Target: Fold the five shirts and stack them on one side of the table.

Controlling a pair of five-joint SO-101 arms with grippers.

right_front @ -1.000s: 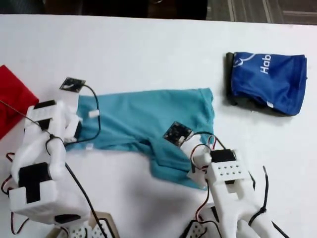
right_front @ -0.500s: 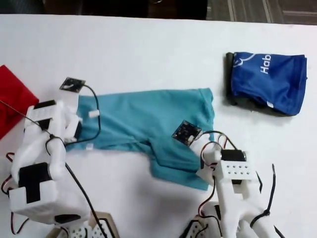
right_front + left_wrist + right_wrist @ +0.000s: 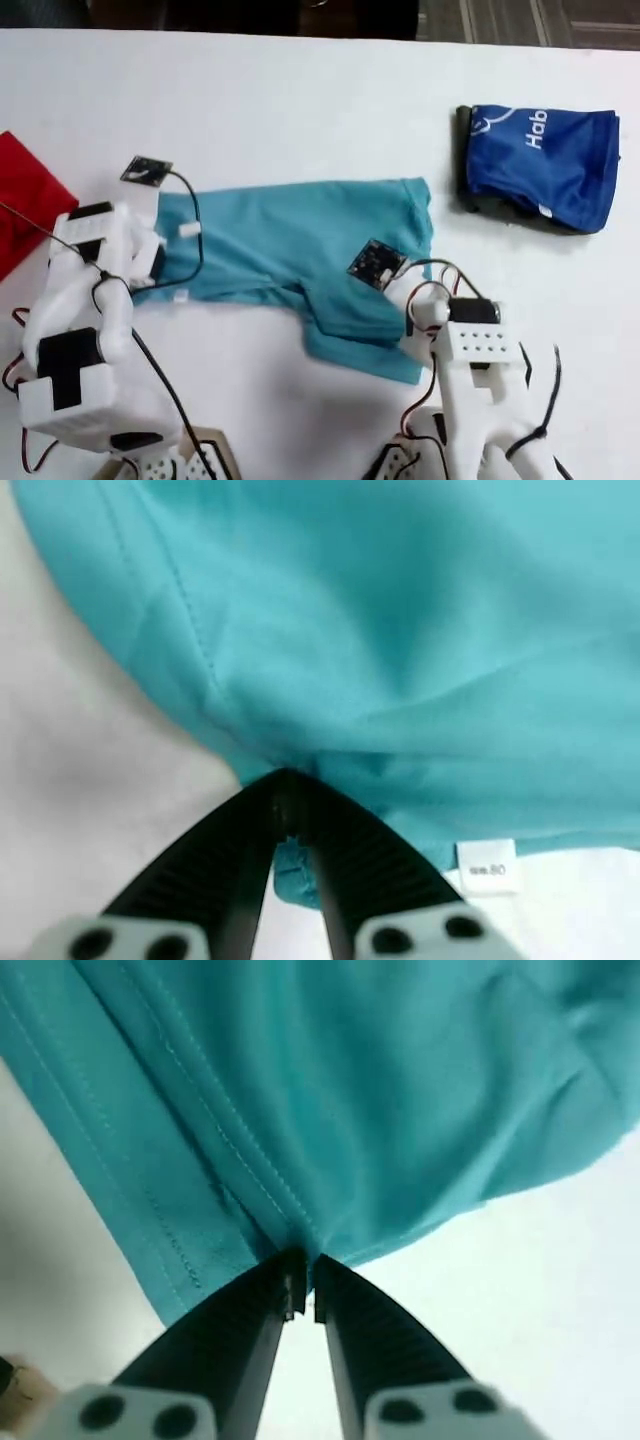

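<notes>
A teal shirt (image 3: 300,255) lies spread across the middle of the white table (image 3: 300,110). My left gripper (image 3: 288,798) is shut on the teal shirt (image 3: 400,630) at its hem edge, near a small white tag (image 3: 486,866); in the high view that arm (image 3: 95,270) stands at the shirt's left end. My right gripper (image 3: 300,1272) is shut on a stitched edge of the teal shirt (image 3: 330,1090); its arm (image 3: 460,345) is at the shirt's lower right. A folded blue shirt (image 3: 545,165) rests on a dark one at the far right. A red shirt (image 3: 25,200) lies at the left edge.
Cables loop around both arms near the table's front edge. The arm bases (image 3: 180,455) stand at the front. Bare white table stretches along the back behind the teal shirt and between it and the blue stack.
The right arm has moved to the right, drawing the teal shirt's lower right part with it. The left arm has stayed still.
</notes>
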